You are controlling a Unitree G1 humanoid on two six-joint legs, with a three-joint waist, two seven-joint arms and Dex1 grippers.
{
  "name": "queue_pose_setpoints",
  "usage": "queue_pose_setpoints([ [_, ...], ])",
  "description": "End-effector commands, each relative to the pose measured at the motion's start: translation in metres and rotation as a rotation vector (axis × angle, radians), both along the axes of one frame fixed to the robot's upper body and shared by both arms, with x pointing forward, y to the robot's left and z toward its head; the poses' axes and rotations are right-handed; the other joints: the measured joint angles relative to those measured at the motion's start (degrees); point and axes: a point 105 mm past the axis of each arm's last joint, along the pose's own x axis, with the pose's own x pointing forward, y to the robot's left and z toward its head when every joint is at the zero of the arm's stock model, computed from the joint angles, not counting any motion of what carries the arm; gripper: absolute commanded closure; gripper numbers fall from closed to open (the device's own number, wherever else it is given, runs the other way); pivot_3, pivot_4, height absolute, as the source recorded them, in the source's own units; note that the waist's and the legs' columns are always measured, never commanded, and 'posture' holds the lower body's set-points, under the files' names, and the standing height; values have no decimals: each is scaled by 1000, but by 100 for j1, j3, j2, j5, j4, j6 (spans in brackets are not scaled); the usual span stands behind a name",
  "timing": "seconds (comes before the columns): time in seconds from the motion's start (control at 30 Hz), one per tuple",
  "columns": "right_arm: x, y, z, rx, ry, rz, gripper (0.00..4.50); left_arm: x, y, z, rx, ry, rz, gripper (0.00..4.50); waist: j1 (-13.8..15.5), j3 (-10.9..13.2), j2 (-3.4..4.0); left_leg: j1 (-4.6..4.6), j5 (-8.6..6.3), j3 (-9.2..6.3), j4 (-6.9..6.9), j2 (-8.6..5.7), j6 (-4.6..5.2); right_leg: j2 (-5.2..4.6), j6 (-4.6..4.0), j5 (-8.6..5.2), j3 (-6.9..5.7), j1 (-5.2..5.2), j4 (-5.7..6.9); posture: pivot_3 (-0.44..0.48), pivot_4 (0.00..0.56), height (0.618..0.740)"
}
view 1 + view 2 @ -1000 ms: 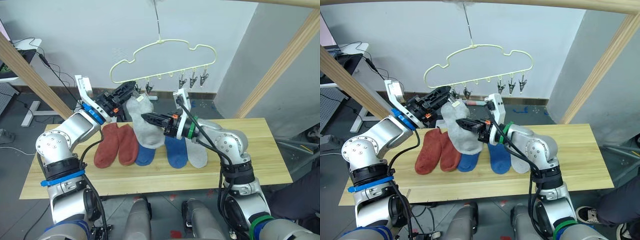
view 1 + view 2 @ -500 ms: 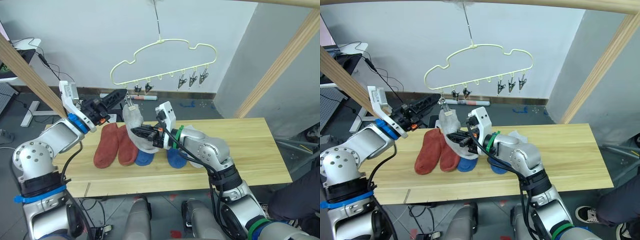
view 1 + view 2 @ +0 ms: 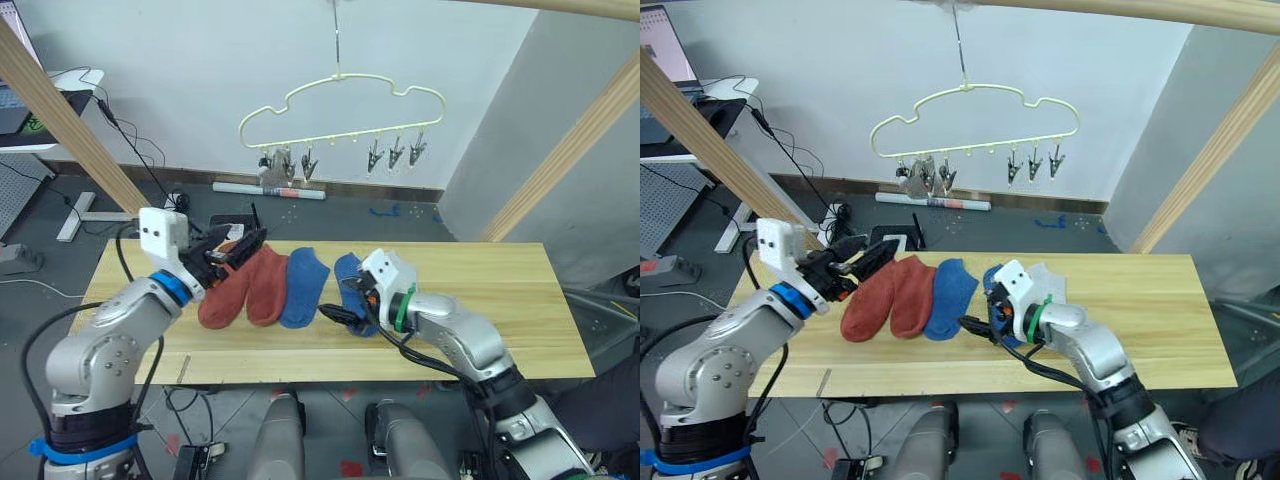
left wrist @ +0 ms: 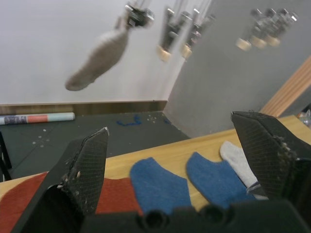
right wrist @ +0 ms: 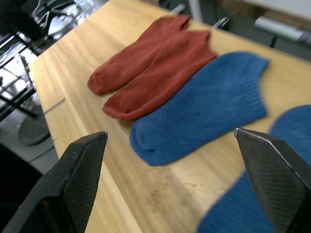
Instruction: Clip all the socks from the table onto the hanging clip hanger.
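Note:
The pale-yellow clip hanger [image 3: 338, 76] hangs behind the table [image 3: 500, 320]. A light grey sock [image 4: 97, 58] dangles from its leftmost clip. On the table lie two rust-red socks [image 3: 225, 298] [image 3: 268, 288], a blue sock [image 3: 303, 288], a second blue sock [image 3: 349, 280] and a grey sock [image 3: 1052, 283]. My left gripper [image 3: 250, 242] is open, well above the cuff ends of the red socks. Open too, my right gripper [image 3: 335, 315] sits at the near end of the second blue sock, partly hiding it.
Slanted wooden frame poles stand at the left [image 3: 60, 110] and right [image 3: 570, 130]. A white desk [image 3: 60, 85] with cables is far left. A paper roll [image 3: 268, 190] lies on the floor behind the table. The table's right third is bare wood.
Both arms came down from the hanger toward the table. The grey sock they held at the clip now hangs there by itself. Both grippers opened. The camera view also shifted.

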Motion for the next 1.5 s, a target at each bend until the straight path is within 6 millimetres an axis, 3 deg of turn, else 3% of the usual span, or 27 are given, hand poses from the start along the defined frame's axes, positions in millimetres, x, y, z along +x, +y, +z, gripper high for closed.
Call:
queue_pose_setpoints([
  [0.03,1,-14,42,56,-177,-73,23,1,-9,10,37,-86,6,0,-12,0,0,3,1,0,0,1,-1,1,8,-5,1,0,4,86,229,740],
  [0.3,0,-37,97,135,-356,-177,23,30,-33,15,101,-195,8,0,-11,0,0,-3,3,3,20,-4,-3,4,18,-9,3,4,3,16,240,740],
  [0.4,2,-43,108,153,-386,-200,0,38,-45,19,93,-228,-20,549,-37,0,0,-4,2,7,26,-8,-1,1,14,-5,7,7,3,-15,243,740],
  [0.5,5,-45,115,163,-405,-223,0,45,-54,19,123,-249,-34,1416,-119,0,0,-4,2,4,29,-5,-1,4,2,2,5,7,6,-33,245,740],
  [0.67,3,-45,127,201,-429,-239,0,62,-60,21,130,-281,14,1416,-198,0,0,-4,3,2,35,-4,0,8,1,3,4,7,10,-54,251,740],
  [0.97,-4,-42,145,248,-476,-181,0,91,-53,35,132,-381,170,1416,-334,0,0,-6,1,1,58,-4,3,9,7,7,6,15,13,-103,253,740],
  [1.5,-5,-41,158,274,-506,-179,0,89,-49,35,125,-409,202,1416,-419,0,0,-6,1,1,73,-3,3,10,13,15,7,21,16,-124,246,740],
])
